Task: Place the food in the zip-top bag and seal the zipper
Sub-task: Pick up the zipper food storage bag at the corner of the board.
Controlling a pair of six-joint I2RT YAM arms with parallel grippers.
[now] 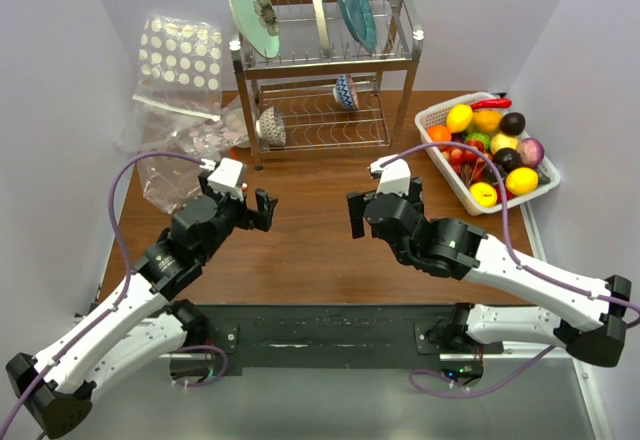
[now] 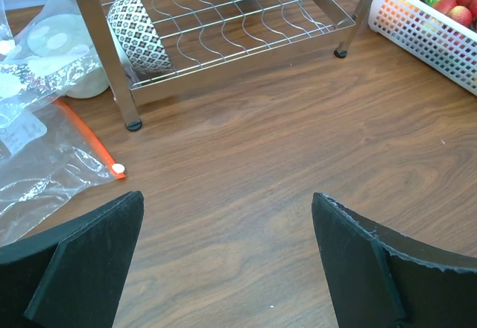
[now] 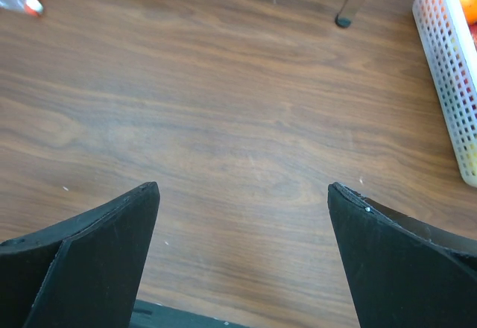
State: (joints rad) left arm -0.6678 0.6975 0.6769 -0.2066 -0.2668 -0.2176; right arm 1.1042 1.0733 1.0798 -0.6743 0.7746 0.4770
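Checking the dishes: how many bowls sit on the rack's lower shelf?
2. A black-and-white patterned bowl lies on its side at the left end of the shelf; a blue-and-white bowl lies farther back, near the middle.

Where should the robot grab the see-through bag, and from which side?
By the orange strip along the mouth of the bag, near its white-tipped corner. Come from the middle of the table: the bag lies flat and floppy, and that probably stiffer edge faces the open wood.

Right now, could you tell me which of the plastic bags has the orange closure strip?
The see-through zip-top bag lying flat beside the rack's left foot, nearest the left gripper; the polka-dot bag behind it shows no orange.
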